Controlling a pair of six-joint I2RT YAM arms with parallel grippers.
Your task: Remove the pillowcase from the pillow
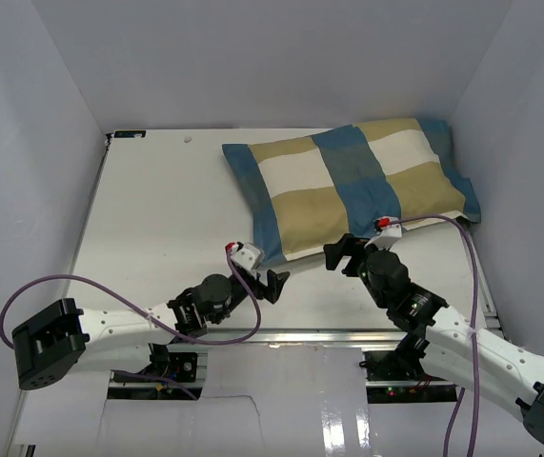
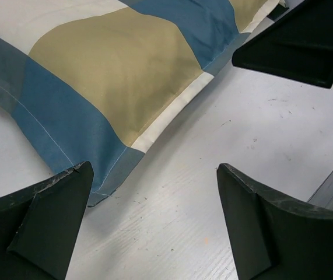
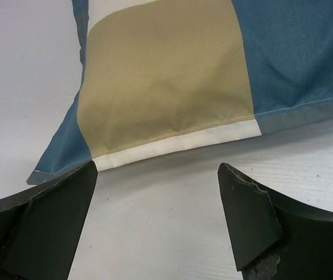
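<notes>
The pillowcase [image 1: 348, 186], checked in blue, tan and cream, lies filled and plump at the back right of the table. The white pillow is hidden inside it. My left gripper [image 1: 273, 283] is open and empty, just off the pillowcase's near left corner [image 2: 102, 181]. My right gripper [image 1: 343, 255] is open and empty, close to the near edge of the pillowcase [image 3: 172, 143]. Neither gripper touches the fabric. In the left wrist view the right gripper's finger [image 2: 297, 44] shows at the top right.
The white table [image 1: 157, 238] has a metal rail [image 1: 348, 335] along its near edge. White walls close in the left, back and right sides. Purple cables [image 1: 43, 290] loop beside both arms.
</notes>
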